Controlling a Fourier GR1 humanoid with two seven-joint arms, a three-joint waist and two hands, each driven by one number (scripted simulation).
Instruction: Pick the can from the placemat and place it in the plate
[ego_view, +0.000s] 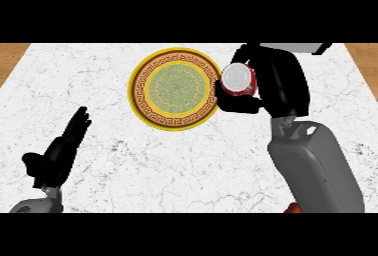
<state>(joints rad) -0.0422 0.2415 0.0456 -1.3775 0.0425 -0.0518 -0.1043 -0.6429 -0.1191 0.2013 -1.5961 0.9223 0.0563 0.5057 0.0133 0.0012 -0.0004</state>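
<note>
You are seeing the right hand (255, 85) clasping the can (238, 80), carrying it just off the plate's (142, 102) right rim near the worktop's (221, 170) far edge, presumably for setting inside; the can is showing red sides and a pale top; the left hand (59, 150) is resting unclenched by the near left corner.

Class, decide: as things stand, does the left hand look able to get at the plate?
Probably yes: the left hand rests open on bare counter, nothing between it and the plate; the right hand holds the can just off the right rim.
</note>
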